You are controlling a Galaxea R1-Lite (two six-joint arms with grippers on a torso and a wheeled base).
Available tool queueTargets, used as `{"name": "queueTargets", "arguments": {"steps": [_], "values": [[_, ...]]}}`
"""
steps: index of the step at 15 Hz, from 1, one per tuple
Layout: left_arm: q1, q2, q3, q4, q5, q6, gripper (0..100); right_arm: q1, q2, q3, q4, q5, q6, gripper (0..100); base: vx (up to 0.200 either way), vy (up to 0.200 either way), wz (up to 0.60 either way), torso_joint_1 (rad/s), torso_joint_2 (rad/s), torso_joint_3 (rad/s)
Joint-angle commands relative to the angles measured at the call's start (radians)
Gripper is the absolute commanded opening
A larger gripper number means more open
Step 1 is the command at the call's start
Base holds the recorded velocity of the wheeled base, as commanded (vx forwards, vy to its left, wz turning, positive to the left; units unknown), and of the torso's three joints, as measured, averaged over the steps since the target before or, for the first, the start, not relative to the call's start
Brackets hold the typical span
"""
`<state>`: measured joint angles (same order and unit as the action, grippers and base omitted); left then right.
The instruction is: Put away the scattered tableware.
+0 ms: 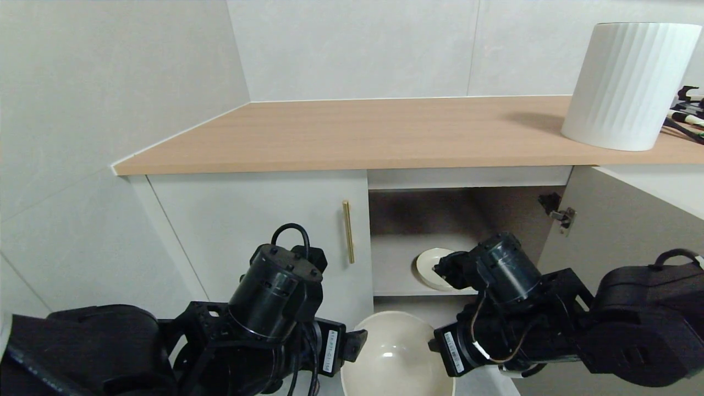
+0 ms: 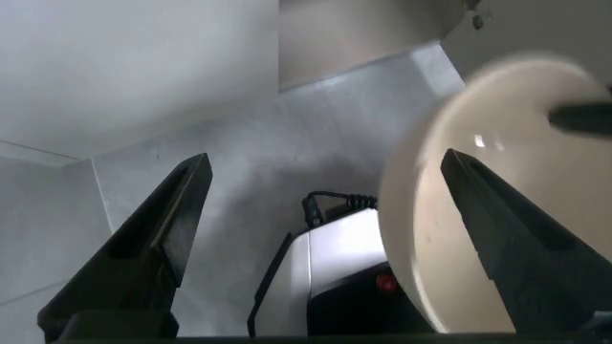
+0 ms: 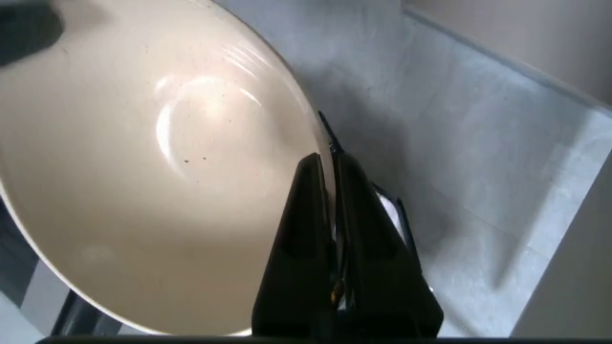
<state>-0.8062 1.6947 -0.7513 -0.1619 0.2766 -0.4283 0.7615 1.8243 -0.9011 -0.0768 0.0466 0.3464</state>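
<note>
Head view, lower left of centre: left gripper (image 2: 325, 162) released, fingers spread wide. One fingertip is just beside the left rim of the bowl (image 1: 396, 357); contact cannot be told.

Bottom centre: the cream bowl is upright with its opening facing up, in front of the open cabinet (image 1: 495, 214). It is between the two grippers.

Lower right of centre: right gripper (image 3: 327, 167) clenched on the bowl's right rim, one finger inside the rim and one outside.

Inside the cabinet, centre right: small plate (image 1: 429, 264) lies on the shelf (image 1: 393, 264).

Upper right: white ribbed container (image 1: 627, 82) stands on the wooden surface (image 1: 357, 132).

Hidden or cut off:
- The bowl's near edge is cut by the bottom of the frame.
- The plate's right part is behind the right arm's wrist.
- The dark items at the right edge are too small to identify.
</note>
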Motion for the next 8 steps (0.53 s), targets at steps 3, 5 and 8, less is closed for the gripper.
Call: {"name": "queueTargets", "arguments": {"steps": [3,5,8], "values": [[0.002,-0.007,0.0,-0.002,0.009,-0.001,100,-0.146,0.161,-0.085,-0.069,-0.057,0.092,0,0.0,0.0,0.0,0.0,0.0,0.0],[0.004,-0.009,0.007,-0.028,0.01,-0.001,100,-0.205,0.227,-0.128,-0.101,-0.091,0.138,0,0.0,0.0,0.0,0.0,0.0,0.0],[0.005,-0.007,0.012,-0.039,0.01,-0.001,100,-0.225,0.282,-0.144,-0.21,-0.191,0.215,0,0.0,0.0,0.0,0.0,0.0,0.0]]}}
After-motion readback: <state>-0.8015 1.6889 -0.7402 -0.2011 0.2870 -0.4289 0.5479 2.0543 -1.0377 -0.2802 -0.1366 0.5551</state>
